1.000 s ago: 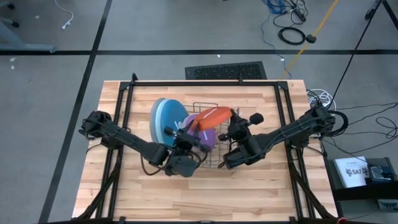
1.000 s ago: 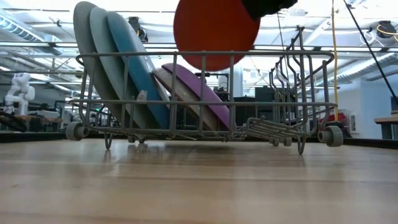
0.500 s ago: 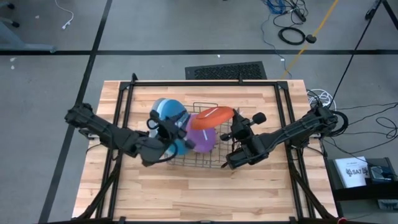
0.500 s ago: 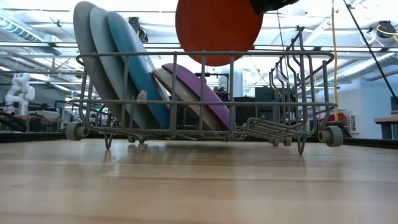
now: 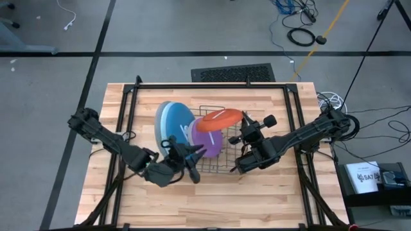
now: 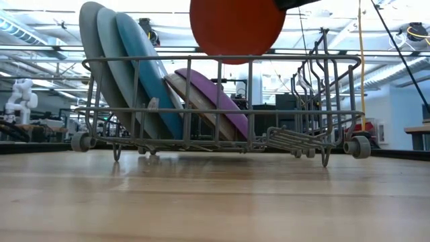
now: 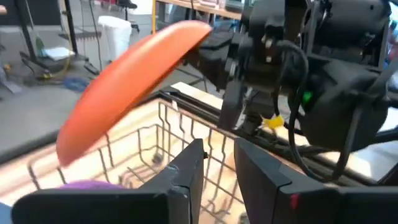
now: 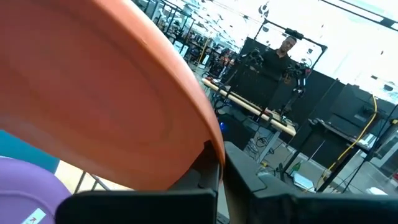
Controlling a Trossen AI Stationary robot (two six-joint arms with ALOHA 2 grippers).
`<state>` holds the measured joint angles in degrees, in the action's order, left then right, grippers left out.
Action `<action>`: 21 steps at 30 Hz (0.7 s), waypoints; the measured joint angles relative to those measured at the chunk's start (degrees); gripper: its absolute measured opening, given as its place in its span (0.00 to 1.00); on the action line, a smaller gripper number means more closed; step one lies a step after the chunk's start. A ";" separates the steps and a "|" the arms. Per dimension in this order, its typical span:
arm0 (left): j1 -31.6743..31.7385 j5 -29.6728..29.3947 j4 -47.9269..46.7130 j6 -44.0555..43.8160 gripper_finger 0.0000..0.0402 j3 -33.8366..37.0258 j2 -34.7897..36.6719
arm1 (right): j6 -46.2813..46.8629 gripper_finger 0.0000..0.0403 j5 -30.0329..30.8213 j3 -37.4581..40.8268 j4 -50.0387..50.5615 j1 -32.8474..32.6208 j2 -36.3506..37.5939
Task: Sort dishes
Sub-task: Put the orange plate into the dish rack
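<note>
Right gripper (image 5: 243, 126), clamped on the rim of the round orange-red plastic plate (image 5: 220, 118), holds it tilted above the grey wire dish rack (image 5: 226, 165) at frame centre, over the purple plate (image 5: 209, 142), while the left gripper (image 5: 195, 154) hangs narrowly parted and empty, lower left of it.

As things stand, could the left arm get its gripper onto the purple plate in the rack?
Probably yes. The left gripper, empty with fingers apart, sits beside the purple plate, whose upper edge shows clear; the orange-red plate in the right gripper hangs above the rack.
</note>
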<state>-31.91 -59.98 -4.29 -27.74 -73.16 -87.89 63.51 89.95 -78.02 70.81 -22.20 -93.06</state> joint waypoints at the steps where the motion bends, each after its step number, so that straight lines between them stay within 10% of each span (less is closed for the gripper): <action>1: -0.12 -0.03 2.04 -0.97 0.22 1.55 0.11 | -0.74 0.00 -0.02 0.00 0.28 0.00 0.45; 10: 1.52 7.74 16.74 -2.69 0.22 9.93 0.06 | -12.51 0.00 0.14 0.00 0.89 -2.23 5.13; 21: 2.63 -10.38 14.04 15.81 0.22 10.34 0.64 | -19.63 0.00 0.04 0.00 -0.57 -7.54 9.11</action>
<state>-29.28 -70.36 9.75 -11.92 -62.83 -87.24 43.88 90.00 -78.02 70.25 -29.74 -83.95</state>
